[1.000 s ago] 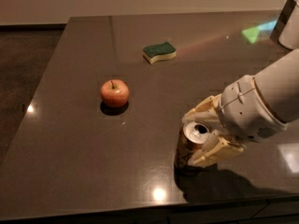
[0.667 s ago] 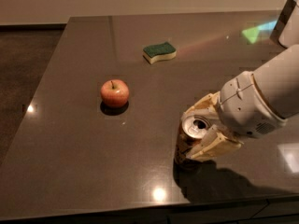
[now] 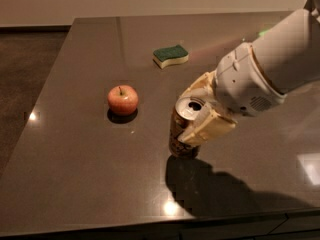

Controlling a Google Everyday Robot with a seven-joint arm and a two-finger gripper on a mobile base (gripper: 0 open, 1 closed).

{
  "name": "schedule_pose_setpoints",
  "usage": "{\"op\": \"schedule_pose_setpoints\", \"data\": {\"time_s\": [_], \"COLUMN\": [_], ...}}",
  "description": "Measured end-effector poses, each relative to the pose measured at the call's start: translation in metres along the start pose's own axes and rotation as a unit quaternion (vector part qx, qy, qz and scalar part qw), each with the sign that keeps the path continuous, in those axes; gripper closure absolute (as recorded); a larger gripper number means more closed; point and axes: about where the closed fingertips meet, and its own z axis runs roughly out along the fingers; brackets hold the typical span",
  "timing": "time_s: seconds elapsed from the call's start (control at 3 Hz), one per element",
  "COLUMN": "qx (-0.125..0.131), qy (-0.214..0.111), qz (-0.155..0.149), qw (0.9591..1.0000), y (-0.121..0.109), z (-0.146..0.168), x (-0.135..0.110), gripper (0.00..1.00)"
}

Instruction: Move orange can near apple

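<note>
My gripper (image 3: 194, 115) is clamped around the orange can (image 3: 178, 134), with one cream finger on each side just below its silver top. The can is to the right of the apple (image 3: 123, 99), near it but apart, a little above the dark table (image 3: 75, 159). Beyond the apple, to its right, lies a green-topped sponge (image 3: 170, 55).
</note>
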Motion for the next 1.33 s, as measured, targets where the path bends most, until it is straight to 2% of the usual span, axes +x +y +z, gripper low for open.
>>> {"op": "schedule_pose_setpoints", "data": {"time_s": [0.33,0.67,1.33], "qx": [0.003,0.005,0.015], "qy": [-0.010,-0.015,-0.017], "qz": [0.007,0.019,0.033], "qw": [0.9999,0.9997,0.9992], "y": [-0.016,-0.034,-0.069], "z": [0.015,0.035,0.073], "x": [-0.026,-0.041,-0.035], "gripper": [1.00,1.00,1.00]}}
